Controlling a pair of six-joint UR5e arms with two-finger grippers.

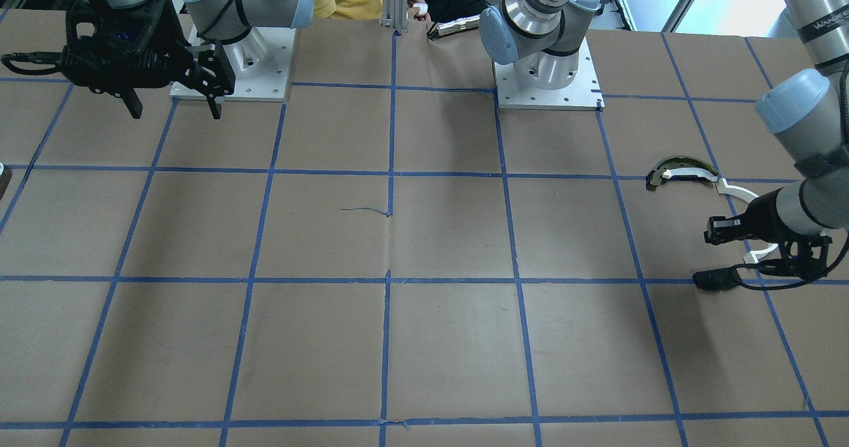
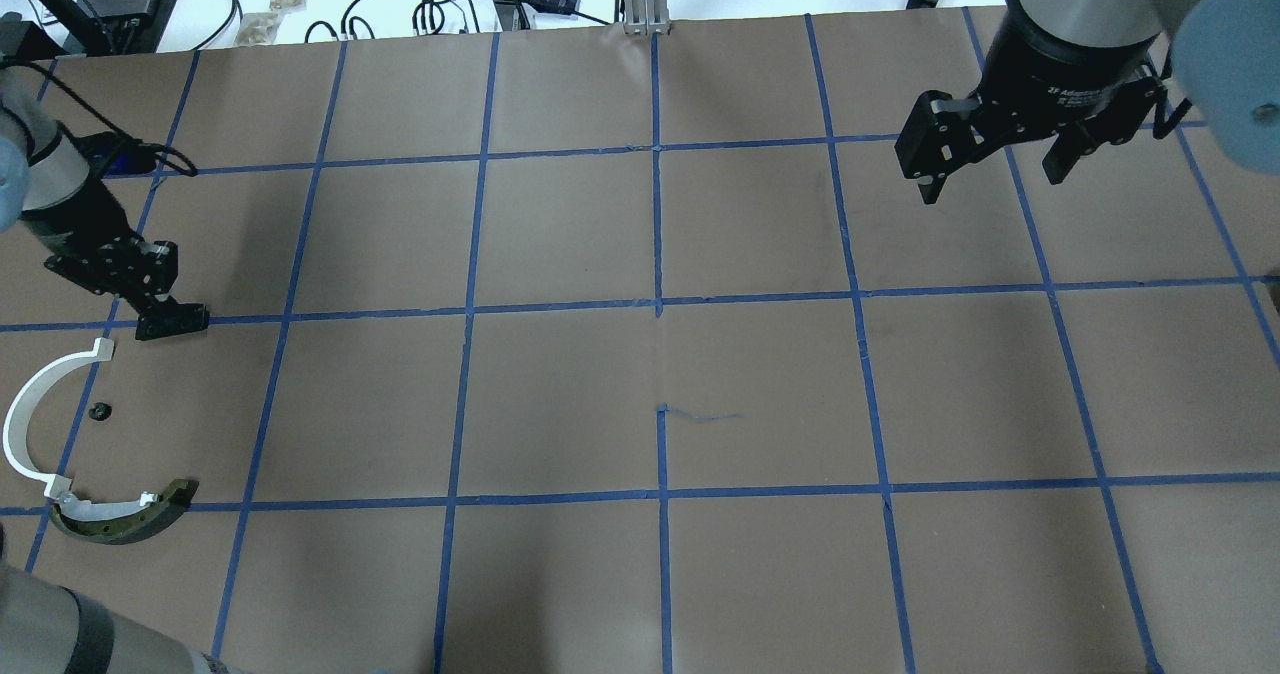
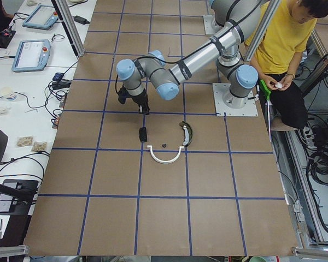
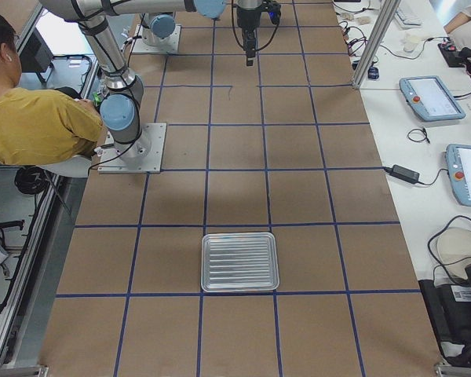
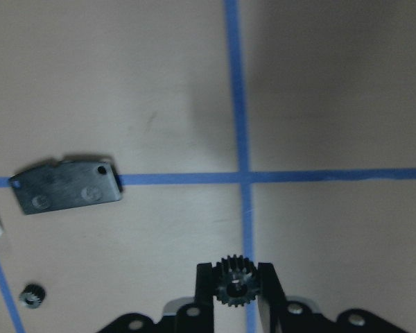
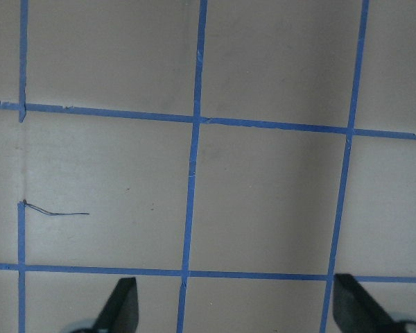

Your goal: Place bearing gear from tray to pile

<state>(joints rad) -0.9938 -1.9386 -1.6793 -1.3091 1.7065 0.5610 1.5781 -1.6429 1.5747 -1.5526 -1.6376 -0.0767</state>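
My left gripper [image 5: 236, 276] is shut on a small black toothed bearing gear [image 5: 234, 291] and holds it above the brown table. The pile lies beside it: a flat black plate [image 5: 66, 187], a white curved strip [image 2: 30, 424], an olive-and-black curved piece [image 2: 125, 516] and another small black gear [image 2: 99, 412]. In the overhead view the left gripper [image 2: 150, 289] is at the table's left edge, just beyond the plate [image 2: 175, 322]. The metal tray [image 4: 239, 261] shows only in the right side view and looks empty. My right gripper [image 2: 990, 174] is open and empty, raised at the far right.
Blue tape lines [image 2: 657, 309] mark squares on the brown paper table. A person in a yellow shirt [image 3: 284, 38] sits behind the robot bases. Cables and tablets [image 4: 432, 98] lie on the white bench beyond the table's far edge.
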